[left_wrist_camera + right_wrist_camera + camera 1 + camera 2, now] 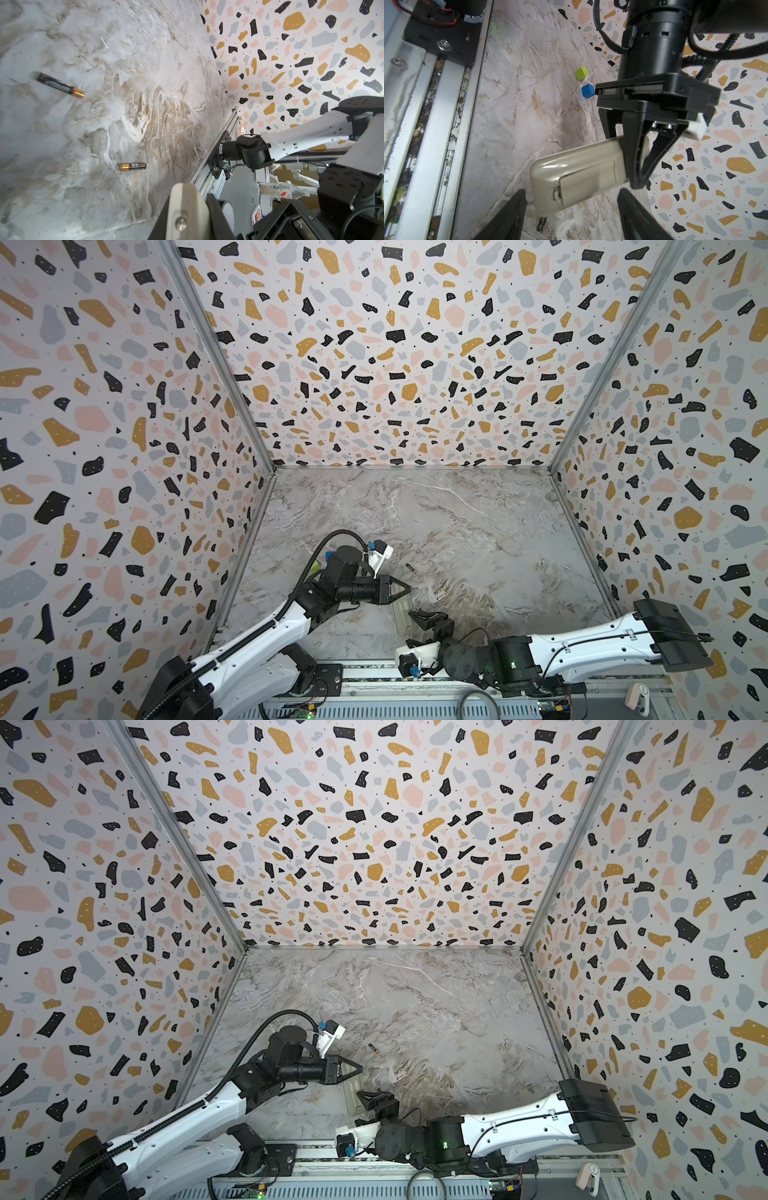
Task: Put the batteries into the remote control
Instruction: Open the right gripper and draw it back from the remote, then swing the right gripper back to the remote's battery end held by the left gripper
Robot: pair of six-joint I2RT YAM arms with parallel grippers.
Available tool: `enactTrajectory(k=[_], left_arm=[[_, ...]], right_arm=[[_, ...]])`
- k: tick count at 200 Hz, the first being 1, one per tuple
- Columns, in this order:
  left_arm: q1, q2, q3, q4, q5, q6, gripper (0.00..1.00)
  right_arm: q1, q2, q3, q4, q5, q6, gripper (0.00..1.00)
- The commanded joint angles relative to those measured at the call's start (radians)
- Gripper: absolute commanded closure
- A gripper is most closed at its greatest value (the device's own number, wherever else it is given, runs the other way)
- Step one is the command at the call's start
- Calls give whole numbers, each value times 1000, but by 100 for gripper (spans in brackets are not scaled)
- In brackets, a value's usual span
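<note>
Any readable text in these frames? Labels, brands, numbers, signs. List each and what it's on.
No text is legible anywhere.
On the remote control: plain back, no marking seen.
On the outer battery: fine white print, too small to read.
On the second battery: print on the casing, blurred.
On the plastic bottle: red-and-white label, unreadable.
On the red-and-white sign: mostly hidden, unreadable.

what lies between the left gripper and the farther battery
Only bare table between the left gripper and the farther battery, seen in both top views.
</note>
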Motion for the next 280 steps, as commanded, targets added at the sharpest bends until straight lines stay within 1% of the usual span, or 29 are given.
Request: enactTrajectory(k=[1,21,46,67,87,98,101,110,127,149,221,248,280], left_arm=[[25,-10,3,85,-84,-31,100],[29,-9,-27,162,-165,-71,100],[29,-14,-39,177,-273,-86,100],[26,-31,-53,203,-336,-115,100],[6,-47,-56,209,-398,-132,100],[-12,-51,-47,201,-439,-132,100],[-17,-51,-46,201,-448,-158,100],[-39,-48,-37,201,-480,-169,100],[-78,-37,-14,184,-537,-166,100],[-111,-15,6,165,-576,-153,100],[-154,1,0,183,-603,-145,100],[-164,-3,-3,187,-613,-145,100],[-176,2,-5,190,-619,-145,100]], right_arm=[[-24,-108,14,39,-22,159,28],[-125,-197,33,1,-130,350,29],[-318,-295,19,-40,-328,576,29],[-454,-331,-9,-50,-494,691,29],[-534,-307,-6,-77,-605,738,29],[-547,-277,0,-88,-636,748,29],[-551,-267,2,-89,-643,749,29],[-558,-231,12,-98,-668,752,29],[-562,-164,35,-106,-704,758,30],[-563,-101,54,-106,-720,766,31],[-584,28,79,-69,-774,789,32],[-587,64,87,-63,-761,796,33],[-589,71,81,-42,-754,799,34]])
